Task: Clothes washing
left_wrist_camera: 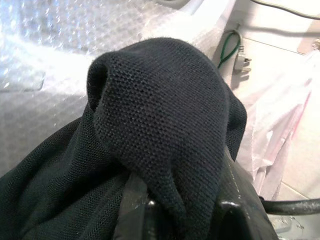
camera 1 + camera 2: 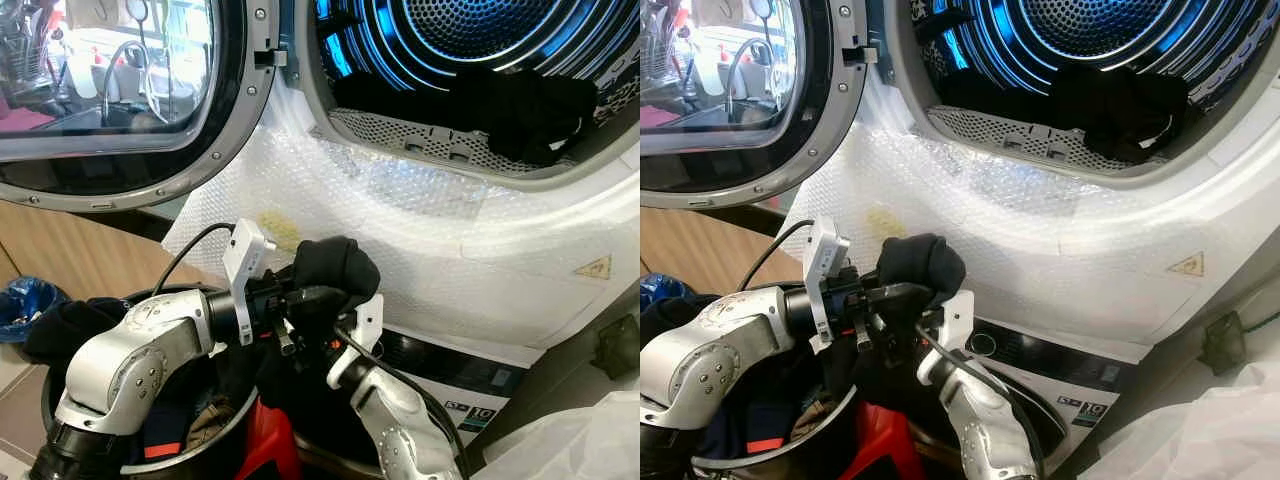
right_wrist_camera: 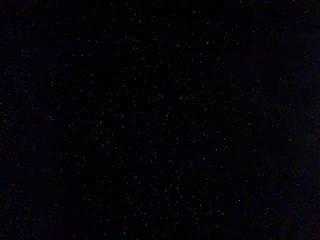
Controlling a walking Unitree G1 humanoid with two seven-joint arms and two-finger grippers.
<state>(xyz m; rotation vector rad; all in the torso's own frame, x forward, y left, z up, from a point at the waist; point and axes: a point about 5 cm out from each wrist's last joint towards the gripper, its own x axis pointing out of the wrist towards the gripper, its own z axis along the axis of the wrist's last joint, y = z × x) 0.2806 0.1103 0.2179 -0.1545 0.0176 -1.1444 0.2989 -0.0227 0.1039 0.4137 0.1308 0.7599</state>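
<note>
Front-loading washer fills the background: round glass door swung open at left, blue-lit drum open at right, white front panel under bubble wrap.

Black knit garment: fine mesh weave, bunched into a rounded lump, draped over and around the left gripper. Rest of the cloth hangs down below the gripper toward the basket.

Left arm: silver, elbow bent, forearm reaching level toward the washer front, wrist camera bracket upright. Its black fingers clamp the garment between them in the wrist view.

Right arm: rises from below, wrist just beside and under the left gripper. Right gripper buried in black cloth; finger spacing cannot be told. Its wrist view is black.

Count: one garment held; one dark heap lying in the drum, above and right of the grippers; more clothes in the basket below.
</note>
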